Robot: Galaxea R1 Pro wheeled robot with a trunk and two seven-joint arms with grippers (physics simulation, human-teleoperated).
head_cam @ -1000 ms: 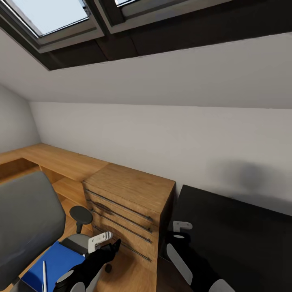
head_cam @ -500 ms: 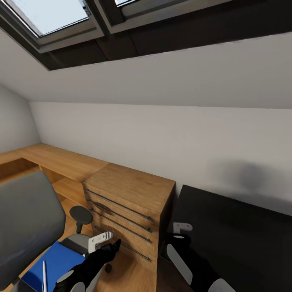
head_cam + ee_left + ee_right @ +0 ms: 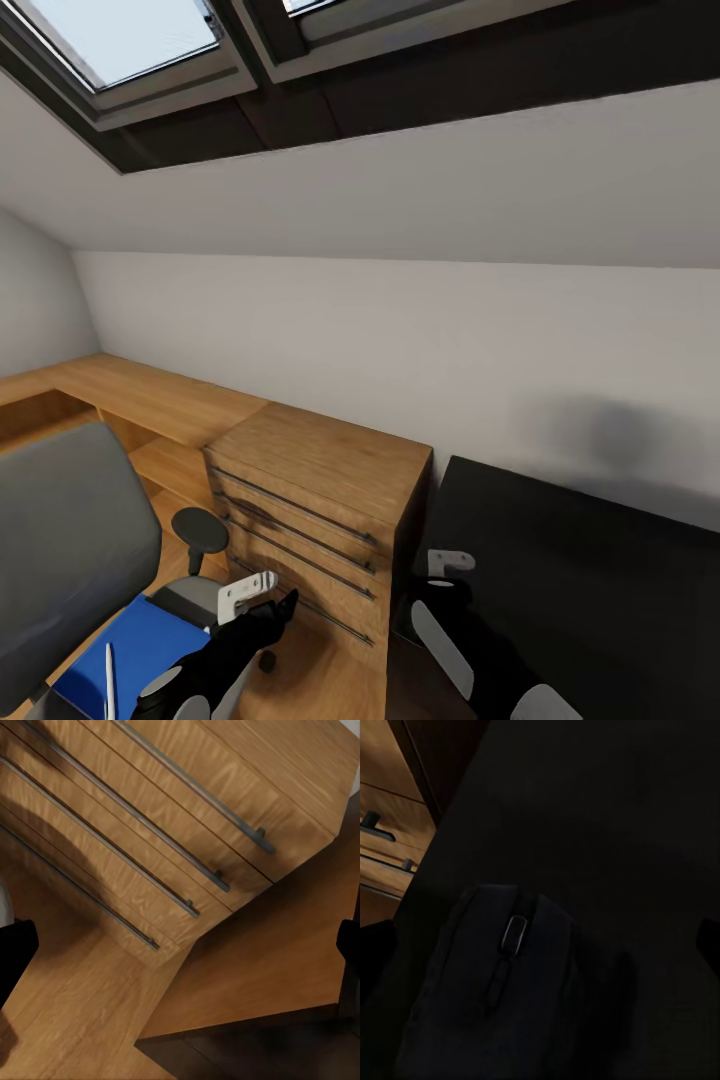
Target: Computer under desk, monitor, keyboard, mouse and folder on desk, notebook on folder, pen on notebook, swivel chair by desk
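The small black mouse (image 3: 502,975) lies on the glossy black desk (image 3: 580,590), right under my right gripper (image 3: 540,945), which is open with a fingertip at each side and not touching it. In the head view the right gripper (image 3: 435,592) hangs over the desk's near left corner. The grey swivel chair (image 3: 70,540) stands at the left. A blue flat cover (image 3: 135,650) lies on its seat, folder or notebook I cannot tell, with the white pen (image 3: 109,682) on top. My left gripper (image 3: 285,603) is open and empty beside the chair's armrest (image 3: 200,528).
A light wooden drawer chest (image 3: 320,500) with long metal handles (image 3: 187,787) stands between chair and desk, facing the left gripper (image 3: 180,952). A low wooden shelf (image 3: 140,400) runs along the white wall. The sloped ceiling carries skylights (image 3: 120,40). Wooden floor (image 3: 255,975) lies below.
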